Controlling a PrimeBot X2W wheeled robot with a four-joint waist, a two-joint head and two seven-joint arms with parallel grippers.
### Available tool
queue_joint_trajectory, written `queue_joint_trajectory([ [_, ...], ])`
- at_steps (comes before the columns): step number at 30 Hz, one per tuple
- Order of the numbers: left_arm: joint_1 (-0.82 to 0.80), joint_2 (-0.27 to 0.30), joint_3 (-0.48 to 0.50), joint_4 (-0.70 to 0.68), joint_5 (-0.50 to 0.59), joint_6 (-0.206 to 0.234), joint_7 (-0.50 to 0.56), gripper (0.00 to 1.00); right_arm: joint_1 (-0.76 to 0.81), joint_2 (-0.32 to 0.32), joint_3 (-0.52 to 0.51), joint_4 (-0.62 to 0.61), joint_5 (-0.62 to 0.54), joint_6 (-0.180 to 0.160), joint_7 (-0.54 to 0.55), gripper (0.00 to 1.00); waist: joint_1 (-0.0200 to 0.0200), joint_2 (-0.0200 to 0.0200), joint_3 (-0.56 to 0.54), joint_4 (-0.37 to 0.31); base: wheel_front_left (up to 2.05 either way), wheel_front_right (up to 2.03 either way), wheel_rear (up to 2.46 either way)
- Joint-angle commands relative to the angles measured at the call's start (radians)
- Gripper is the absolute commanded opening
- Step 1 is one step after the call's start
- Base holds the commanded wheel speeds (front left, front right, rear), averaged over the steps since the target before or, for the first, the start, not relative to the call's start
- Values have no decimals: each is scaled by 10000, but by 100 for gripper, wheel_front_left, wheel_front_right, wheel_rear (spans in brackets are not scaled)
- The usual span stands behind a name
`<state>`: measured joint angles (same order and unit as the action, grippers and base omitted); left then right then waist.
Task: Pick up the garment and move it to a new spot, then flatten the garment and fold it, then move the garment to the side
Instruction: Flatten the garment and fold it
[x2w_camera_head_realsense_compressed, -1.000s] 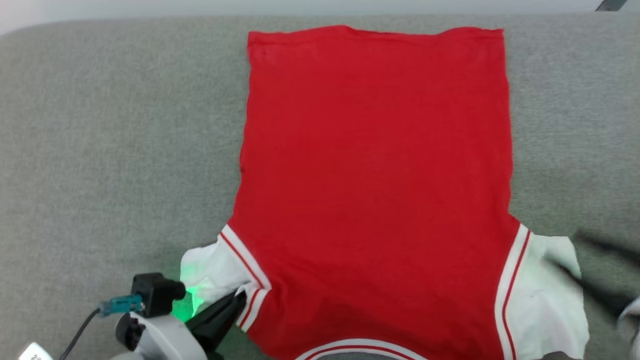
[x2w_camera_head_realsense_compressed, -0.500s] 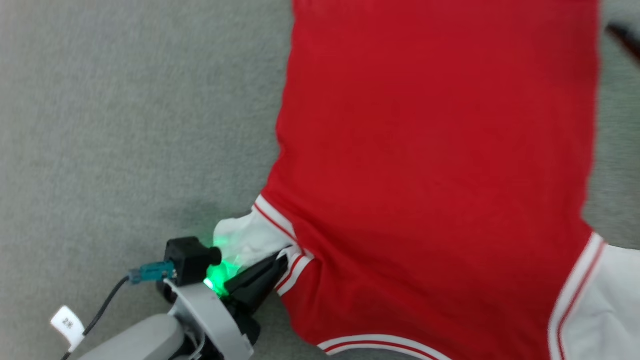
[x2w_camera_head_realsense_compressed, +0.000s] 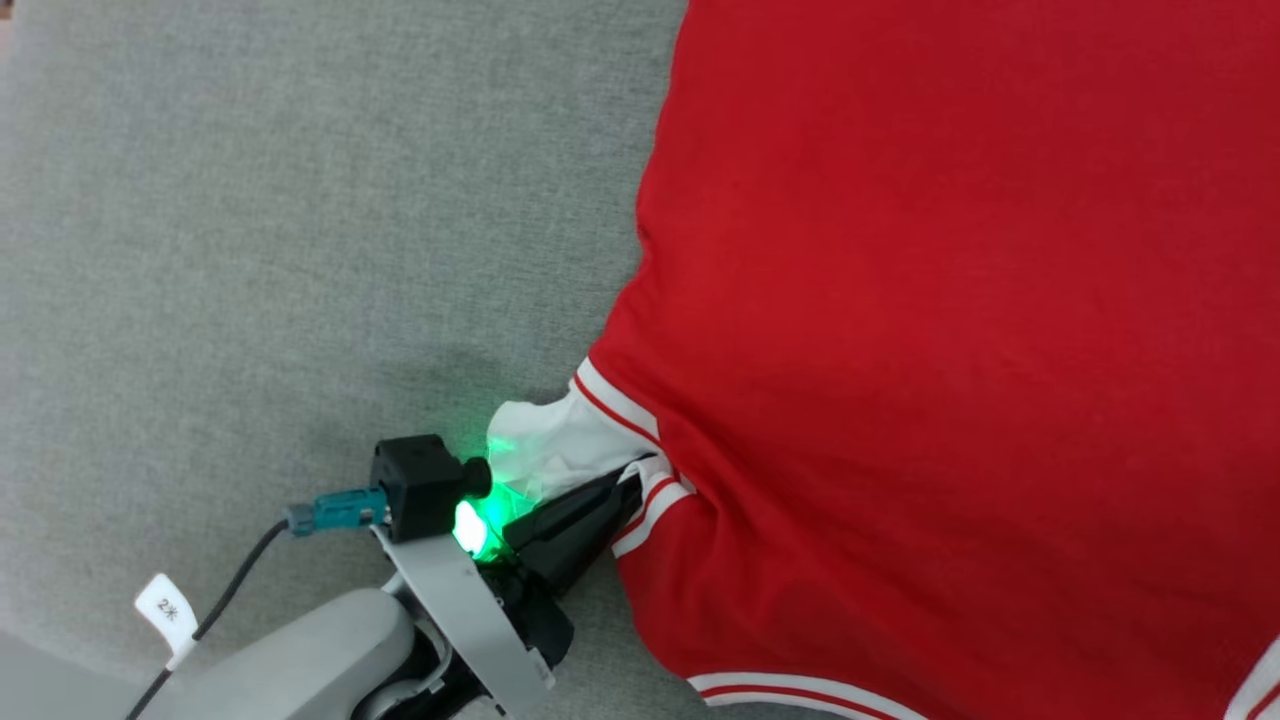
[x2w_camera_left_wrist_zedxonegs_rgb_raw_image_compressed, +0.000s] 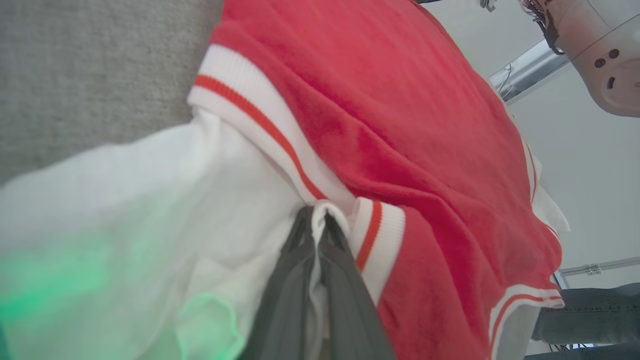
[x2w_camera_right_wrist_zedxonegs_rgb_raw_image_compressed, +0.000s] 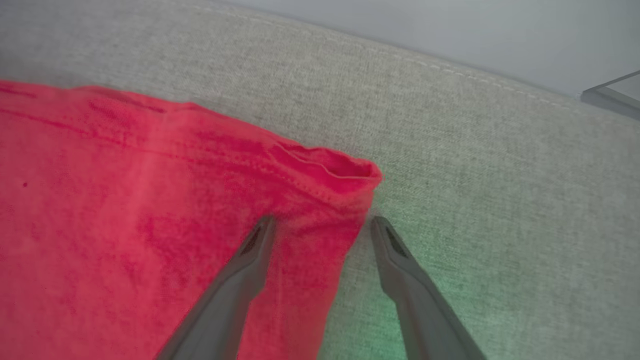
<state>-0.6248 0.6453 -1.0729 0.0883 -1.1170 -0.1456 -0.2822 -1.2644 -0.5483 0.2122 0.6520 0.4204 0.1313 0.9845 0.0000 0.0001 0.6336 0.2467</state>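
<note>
Left gripper (x2w_camera_head_realsense_compressed: 625, 478) pinches the garment (x2w_camera_head_realsense_compressed: 900, 300); right gripper (x2w_camera_right_wrist_zedxonegs_rgb_raw_image_compressed: 322, 222) hangs spread at its hem.

Head view: the left gripper is pressed together where the white sleeve (x2w_camera_head_realsense_compressed: 545, 445) meets the striped trim, and the red body spreads beyond its tips over the grey cushion (x2w_camera_head_realsense_compressed: 250, 250). Left wrist view: white cloth is nipped between the fingers (x2w_camera_left_wrist_zedxonegs_rgb_raw_image_compressed: 290, 285). Right wrist view: the prongs straddle the side edge, with the hem corner (x2w_camera_right_wrist_zedxonegs_rgb_raw_image_compressed: 345, 175) just ahead. The right gripper should probably close over both layers, then move the hem corner while the left one holds the sleeve in place.
</note>
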Motion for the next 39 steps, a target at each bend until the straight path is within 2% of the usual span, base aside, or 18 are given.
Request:
queue_joint_trajectory([
  [1, 175, -68, -149, 1010, -224, 275, 330, 0, 255, 282, 57, 373, 0, -11, 249, 100, 0, -1, 154, 110, 0, 0, 0],
  [4, 116, -58, -99, 985, -195, 276, 330, 0, 257, 536, -9, 694, 10, -4, 628, 100, 0, -1, 125, 63, 0, 0, 0],
  [5, 99, -49, -74, 973, -177, 276, 330, 0, 242, 596, -4, 742, 8, -4, 731, 87, 0, -1, 98, 44, 0, 0, 0],
  [6, 98, -47, -41, 975, -166, 276, 330, 0, 246, 637, 18, 750, 19, -4, 768, 44, 0, -1, 53, 24, 0, 0, 0],
  [7, 114, -45, -11, 976, -167, 276, 330, 0, 237, 661, -6, 719, 63, -3, 673, 28, 0, -1, -3, 1, 0, 0, 0],
  [8, 135, -48, 36, 959, -167, 276, 328, 0, 216, 657, -123, 715, 93, -4, 537, 0, 0, -1, -65, -21, 0, 0, 0],
  [13, 372, -64, 538, 910, -51, 274, 262, 0, 460, 499, -317, 525, 428, -9, -127, 0, 0, -1, -654, -162, 0, 0, 0],
  [17, 795, -10, 1251, 799, 234, 256, 210, 0, 1334, 109, -252, -424, 1448, -11, -819, 0, 0, -1, -1380, -293, 0, 0, 0],
  [24, 1755, 91, 2063, 566, 577, 163, 187, 0, 4899, -1375, -382, -3444, 3581, -12, -1009, 0, 0, -1, -2509, -728, 0, 0, 0],
  [25, 1755, 91, 2063, 566, 577, 163, 187, 0, 4899, -1375, -382, -3444, 3581, -12, -1009, 0, 0, -1, -2509, -728, 0, 0, 0],
  [30, 2274, 237, 2441, 447, 735, 163, 187, 0, 7965, -1870, -1283, -5691, 4452, -12, -738, 0, 0, -1, -2956, -1149, 0, 0, 0],
  [35, 2463, 282, 2626, 434, 891, 163, 187, 0, 10987, -1433, -2541, -7605, 4708, -12, -495, 0, 0, -1, -3198, -1396, 0, 0, 0],
  [39, 2567, 225, 2775, 515, 964, 163, 187, 0, 13074, -616, -3290, -8769, 4464, -12, -513, 0, 0, -1, -3368, -1553, 0, 0, 0],
])
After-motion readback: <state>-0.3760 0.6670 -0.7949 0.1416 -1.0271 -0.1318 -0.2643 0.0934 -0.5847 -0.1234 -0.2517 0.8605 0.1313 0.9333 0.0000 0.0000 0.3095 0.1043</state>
